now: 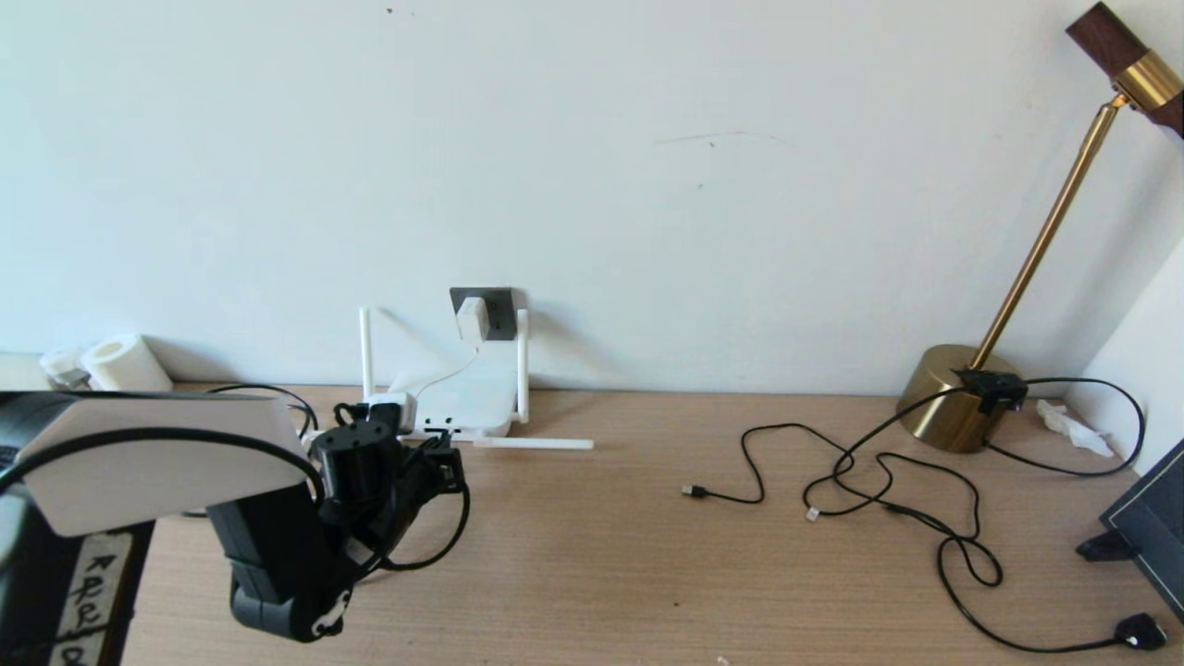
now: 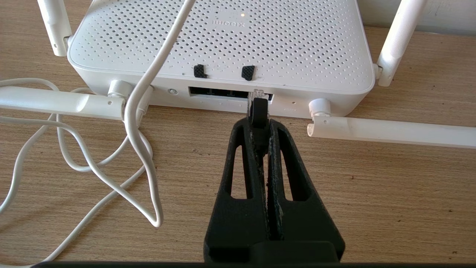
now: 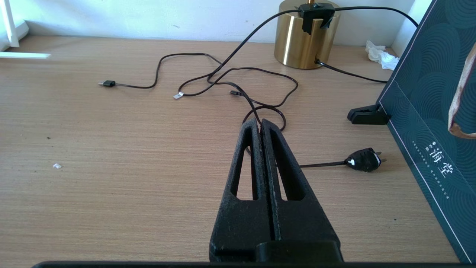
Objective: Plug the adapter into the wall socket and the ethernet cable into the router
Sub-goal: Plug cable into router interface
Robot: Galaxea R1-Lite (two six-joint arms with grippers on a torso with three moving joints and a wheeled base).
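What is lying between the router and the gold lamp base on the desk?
In the head view, between the router and the lamp base: one flat router antenna, bare desk, thin black cables.

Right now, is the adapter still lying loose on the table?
No. In the head view the adapter sits plugged into the wall socket, above the router.

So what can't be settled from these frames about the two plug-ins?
- Ethernet cable plug: the left wrist view shows its clear tip at the router port edge, but the left end effector, shut on it, hides how deep it sits.
- Same spot in the head view: blocked by the left arm.
- Adapter on the wall socket: its pins are hidden behind its own body, and it is too small to judge seating.
- Right end effector: shut, idle.
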